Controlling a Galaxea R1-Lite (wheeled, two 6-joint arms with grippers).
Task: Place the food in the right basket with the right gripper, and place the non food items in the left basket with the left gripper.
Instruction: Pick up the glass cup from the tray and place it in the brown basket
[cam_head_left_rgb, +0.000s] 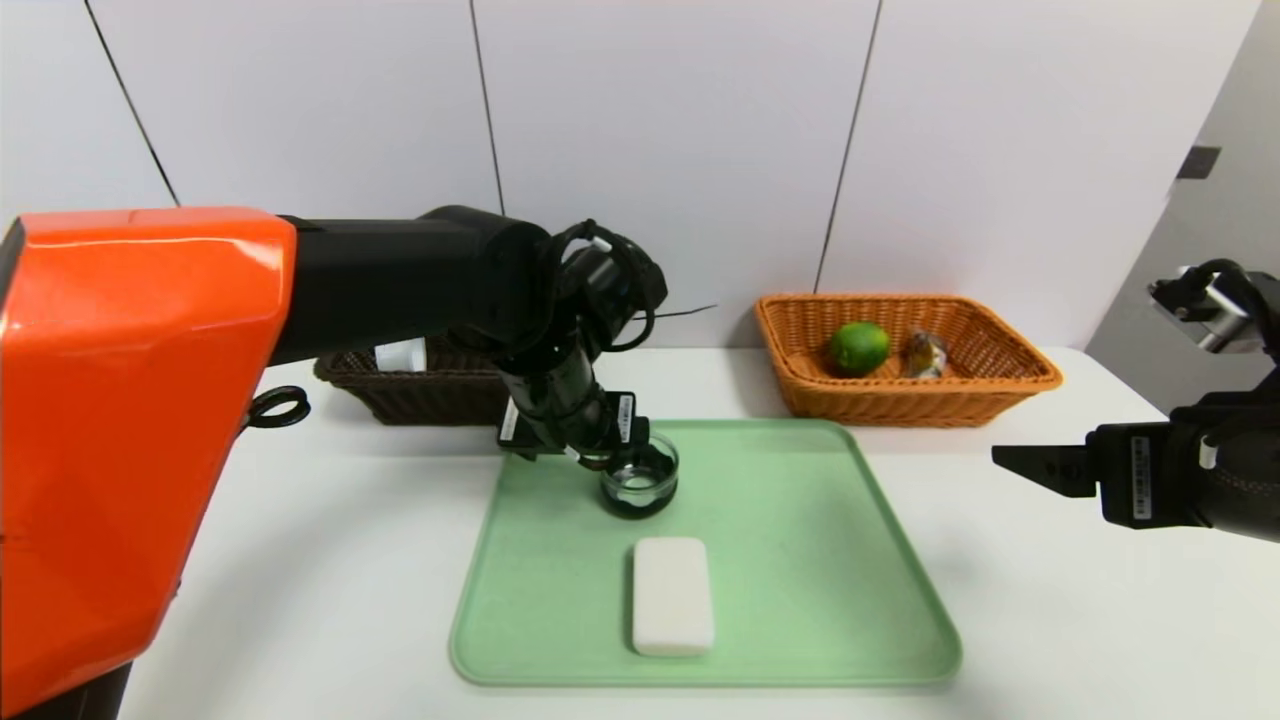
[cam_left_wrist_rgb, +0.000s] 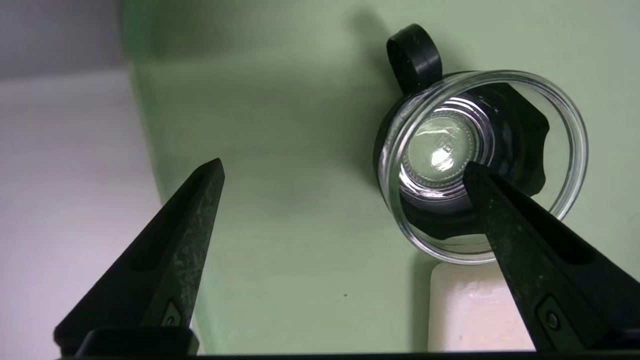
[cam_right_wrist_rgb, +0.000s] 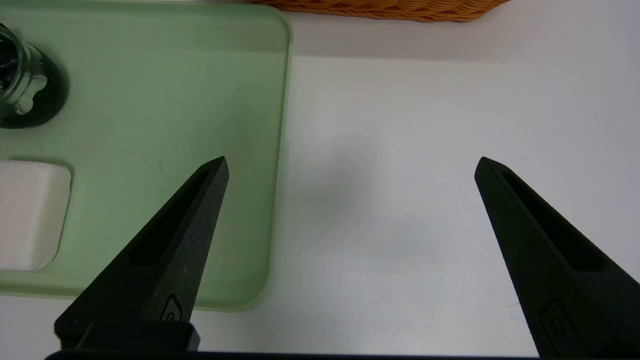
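White bar (cam_head_left_rgb: 673, 595) on tray (cam_head_left_rgb: 860, 560) | lime (cam_head_left_rgb: 858, 347) in orange basket (cam_head_left_rgb: 985, 395)

A pale green tray (cam_head_left_rgb: 800, 560) with rounded corners and a low raised rim is lying flat at the centre of a white table (cam_head_left_rgb: 1050, 620), its long sides running from nine to three o'clock. White wall panels (cam_head_left_rgb: 660, 150) (split by thin dark seams) are standing behind the table at twelve o'clock. A grey surface (cam_head_left_rgb: 1215, 230) is showing at two o'clock.

No readable text anywhere — gripper labels too small.
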